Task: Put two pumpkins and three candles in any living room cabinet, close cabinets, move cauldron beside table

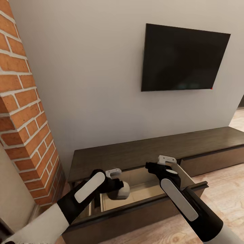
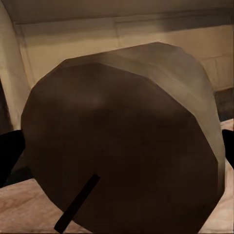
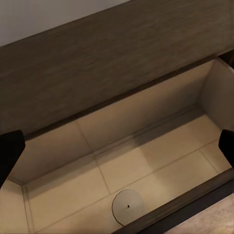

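Observation:
The long dark-brown cabinet (image 1: 145, 149) stands under the wall with one drawer (image 1: 149, 190) pulled out, its tan divided inside showing. My left gripper (image 1: 119, 189) is shut on a stubby beige candle (image 1: 122, 191), holding it low over the drawer's left part. Up close the candle (image 2: 122, 136) sits tilted between the dark fingertips (image 2: 9, 153), its wick showing. My right gripper (image 1: 149, 166) hovers open above the drawer's right part, nothing between its fingers (image 3: 9, 151). Another candle (image 3: 127, 206) stands on the drawer floor by the front wall. No pumpkins, cauldron or table are in sight.
A red brick column (image 1: 23, 118) rises close at the left. A black TV (image 1: 184, 57) hangs on the grey wall above the cabinet. Light wood floor (image 1: 223, 189) runs along the cabinet's front to the right.

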`<state>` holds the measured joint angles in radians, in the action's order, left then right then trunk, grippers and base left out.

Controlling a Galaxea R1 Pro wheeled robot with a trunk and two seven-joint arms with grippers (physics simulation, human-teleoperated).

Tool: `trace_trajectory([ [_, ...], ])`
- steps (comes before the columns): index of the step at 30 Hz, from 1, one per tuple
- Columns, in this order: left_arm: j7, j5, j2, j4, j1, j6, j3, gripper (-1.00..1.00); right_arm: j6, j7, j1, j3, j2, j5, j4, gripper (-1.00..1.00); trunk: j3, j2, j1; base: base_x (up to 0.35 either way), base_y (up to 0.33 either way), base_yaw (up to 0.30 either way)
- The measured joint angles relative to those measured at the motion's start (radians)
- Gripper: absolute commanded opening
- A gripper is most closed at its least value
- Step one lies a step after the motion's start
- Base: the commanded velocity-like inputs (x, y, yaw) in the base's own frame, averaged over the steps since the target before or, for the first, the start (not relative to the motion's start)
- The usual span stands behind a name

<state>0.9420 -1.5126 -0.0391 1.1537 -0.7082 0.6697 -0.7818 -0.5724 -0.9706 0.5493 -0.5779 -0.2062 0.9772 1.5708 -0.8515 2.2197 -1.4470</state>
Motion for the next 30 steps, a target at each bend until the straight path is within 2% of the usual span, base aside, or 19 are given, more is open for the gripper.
trace_trajectory([
  [4, 0.004, 0.05, 0.051, -0.107, -0.001, 0.026, 0.006, -1.0, -0.011, 0.0, 0.0, 0.001, 0.0, 0.0, 0.0, 1.0, 0.0, 0.0, 0.0, 0.0, 0.0, 0.0],
  [6, 0.003, 0.062, 0.072, -0.156, -0.001, 0.028, 0.007, -1.0, -0.033, 0.0, 0.0, 0.002, 0.0, 0.0, 0.0, 1.0, 0.0, 0.0, 0.0, 0.0, 0.0, 0.0],
  [8, 0.002, 0.07, 0.091, -0.203, -0.001, 0.026, 0.008, -1.0, -0.048, 0.001, 0.0, 0.002, 0.0, 0.0, 0.0, 1.0, 0.0, 0.0, 0.0, 0.0, 0.0, 0.0],
  [10, 0.002, 0.076, 0.098, -0.223, -0.003, 0.023, 0.008, -1.0, -0.052, 0.002, 0.0, 0.002, 0.0, 0.0, 0.0, 1.0, 0.0, 0.0, 0.0, 0.0, 0.0, 0.0],
  [11, 0.001, 0.101, 0.105, -0.235, -0.008, 0.021, 0.009, -1.0, -0.054, 0.002, 0.0, 0.002, 0.0, 0.0, 0.0, 1.0, 0.0, 0.0, 0.0, 0.0, 0.0, 0.0],
  [12, 0.001, 0.11, 0.107, -0.236, -0.009, 0.021, 0.009, -1.0, -0.055, 0.002, 0.0, 0.003, 0.0, 0.0, 0.0, 1.0, 0.0, 0.0, 0.0, 0.0, 0.0, 0.0],
  [15, 0.001, 0.18, 0.116, -0.24, -0.014, 0.02, 0.01, -1.0, -0.055, 0.002, 0.0, 0.005, 0.0, 0.0, 0.0, 1.0, 0.0, 0.0, 0.0, 0.0, 0.0, 0.0],
  [17, 0.001, 0.201, 0.118, -0.24, -0.015, 0.019, 0.021, -1.0, -0.056, 0.002, 0.0, 0.006, 0.0, 0.0, 0.0, 1.0, 0.0, 0.0, 0.0, 0.0, 0.0, 0.0],
  [21, 0.003, 0.215, 0.118, -0.235, -0.016, 0.019, 0.07, -1.0, -0.056, 0.002, 0.0, 0.007, 0.0, -0.001, 0.0, 1.0, 0.0, 0.0, 0.0, 0.0, 0.0, 0.0],
  [27, 0.004, 0.216, 0.118, -0.233, -0.016, 0.02, 0.084, -1.0, -0.057, 0.002, 0.0, 0.011, -0.001, -0.001, 0.0, 1.0, 0.0, 0.0, 0.0, 0.0, 0.0, 0.0],
  [28, 0.003, 0.227, 0.117, -0.233, -0.016, 0.021, 0.084, -1.0, -0.057, 0.003, 0.0, 0.015, -0.001, -0.001, 0.0, 1.0, 0.0, 0.0, 0.0, 0.0, 0.0, 0.0],
  [29, 0.003, 0.256, 0.117, -0.233, -0.016, 0.023, 0.085, -1.0, -0.057, 0.006, 0.0, 0.024, -0.005, -0.001, 0.0, 1.0, 0.0, 0.0, 0.0, 0.0, 0.0, 0.0],
  [30, 0.003, 0.265, 0.117, -0.233, -0.016, 0.022, 0.085, -1.0, -0.057, 0.012, 0.0, 0.031, -0.008, -0.001, 0.0, 1.0, 0.0, 0.0, 0.0, 0.0, 0.0, 0.0],
])
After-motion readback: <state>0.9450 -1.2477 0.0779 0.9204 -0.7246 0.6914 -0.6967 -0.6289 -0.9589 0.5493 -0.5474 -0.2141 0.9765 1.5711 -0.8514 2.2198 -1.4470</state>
